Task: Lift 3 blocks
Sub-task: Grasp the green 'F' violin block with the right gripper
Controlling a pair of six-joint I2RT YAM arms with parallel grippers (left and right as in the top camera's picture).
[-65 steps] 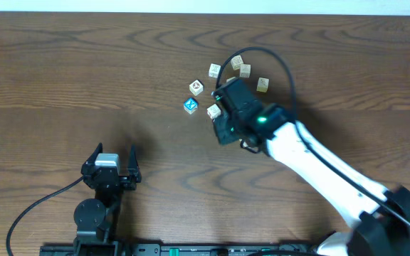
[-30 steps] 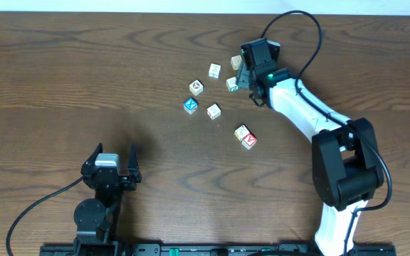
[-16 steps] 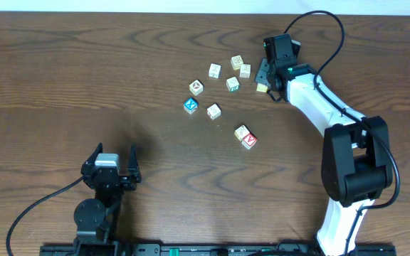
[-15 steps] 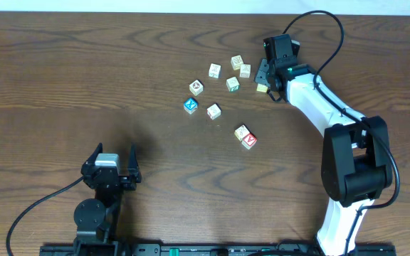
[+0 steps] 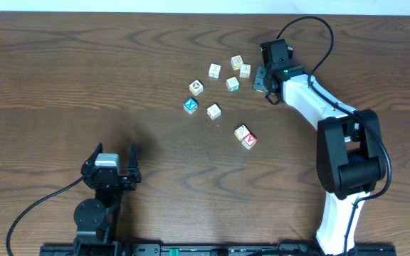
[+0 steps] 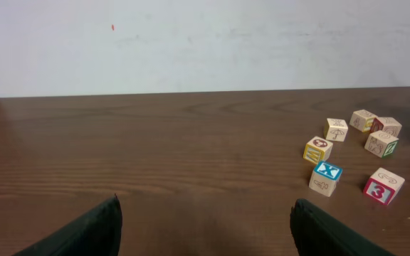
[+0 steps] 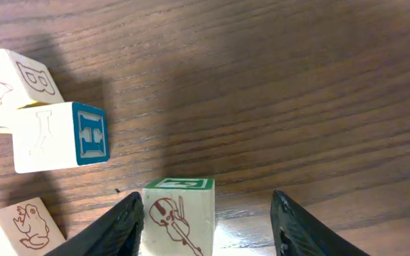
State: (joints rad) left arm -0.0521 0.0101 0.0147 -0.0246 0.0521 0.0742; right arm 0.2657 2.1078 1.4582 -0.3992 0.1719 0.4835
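- Where the near left of the table lies, we find the left gripper held well up, its fingers spread wide with nothing between them.
- Moving right, we meet a loose scatter of cubes flat on the wood, with the blue-faced cube at its left edge and a yellow-framed cube just behind it.
- Right of that and nearer the robot's base, the red-faced cube lies on the table touching a pale cube. Both are well apart from either gripper.
- Farthest right, the right gripper is down at the far right end of the scatter. In its wrist view we see its fingers standing apart on either side of the violin cube, a pale block with a green-framed face. That cube sits on the wood just beside one finger, with bare table between it and the other, so nothing is clamped.
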